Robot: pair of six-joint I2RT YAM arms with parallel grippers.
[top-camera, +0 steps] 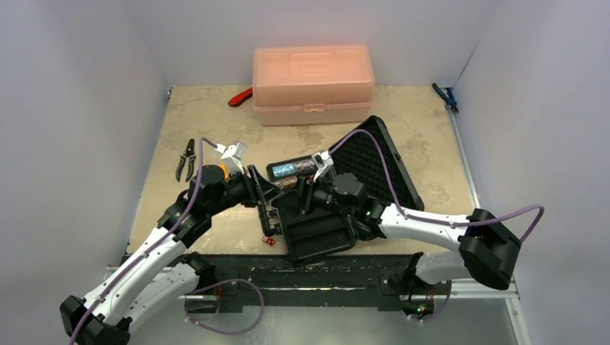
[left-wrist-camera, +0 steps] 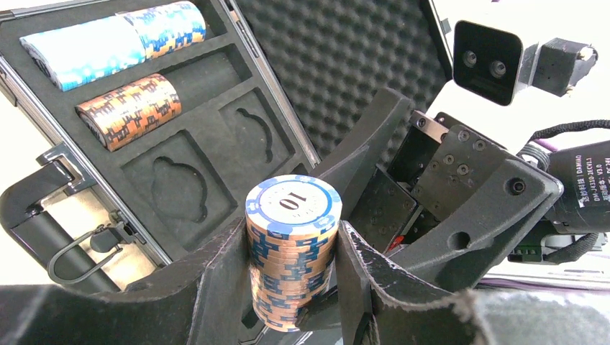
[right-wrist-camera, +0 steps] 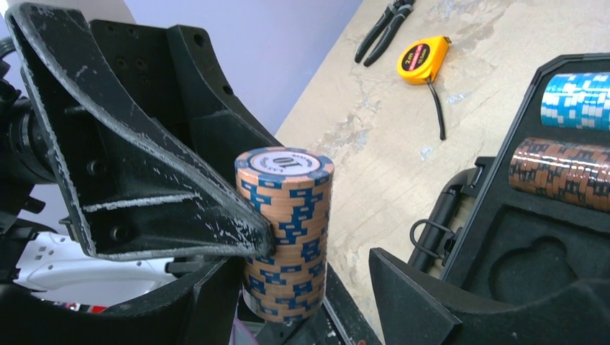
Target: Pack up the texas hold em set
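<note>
Left wrist view first: the left gripper (left-wrist-camera: 291, 233) is clamped on an upright stack of orange-and-blue chips (left-wrist-camera: 291, 273), with a "10" on the top chip. It's held just at the handle edge of the open briefcase (left-wrist-camera: 208, 121). Facing it, the right gripper (right-wrist-camera: 298, 277) has its jaws set either side of that same stack. One finger is close against it and there's a clear gap at the other, so no grip there.

Inside the briefcase, a pale blue roll (left-wrist-camera: 83, 52) and a blue-and-orange roll (left-wrist-camera: 169, 25) lie end to end in the far slot, with a brown roll (left-wrist-camera: 129, 108) in the next slot over.

Top view now: two red dice (top-camera: 267, 241) sit on the table (top-camera: 216, 115) by the briefcase's near left corner. Out past the briefcase's handle side lie a yellow tape measure (right-wrist-camera: 423, 59) and pliers (right-wrist-camera: 381, 29).
</note>
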